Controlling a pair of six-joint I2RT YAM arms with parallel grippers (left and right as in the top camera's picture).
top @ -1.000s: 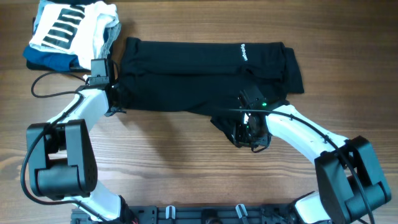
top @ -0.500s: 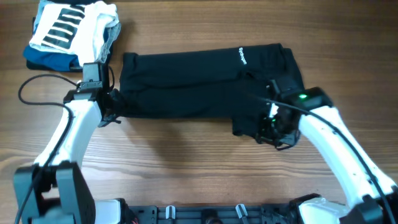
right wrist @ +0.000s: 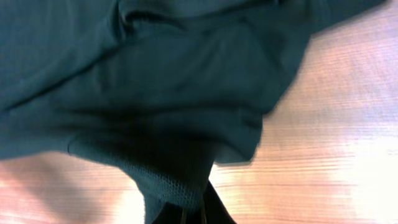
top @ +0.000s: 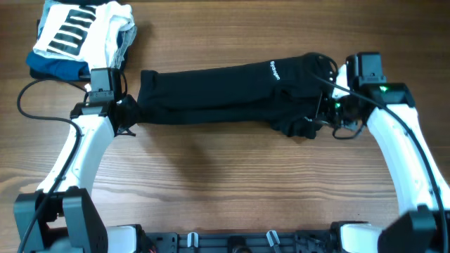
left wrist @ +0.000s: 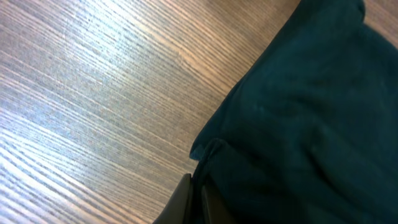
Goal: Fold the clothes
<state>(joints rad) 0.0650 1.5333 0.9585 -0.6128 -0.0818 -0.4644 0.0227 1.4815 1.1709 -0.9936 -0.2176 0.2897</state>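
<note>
Black clothes (top: 211, 95) with white lettering (top: 275, 70) — pile (top: 77, 35) white, black-striped, blue — table (top: 211, 183) brown woodgrain.

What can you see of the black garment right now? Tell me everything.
The black garment looks like soft, matte knit fabric. It lies as a long, creased band across the wooden table, with a lengthwise fold line. Small white lettering shows near its right end. The left gripper pinches its left end, and the right gripper pinches a bunched corner at the right end. It lies apart from the striped pile.
</note>
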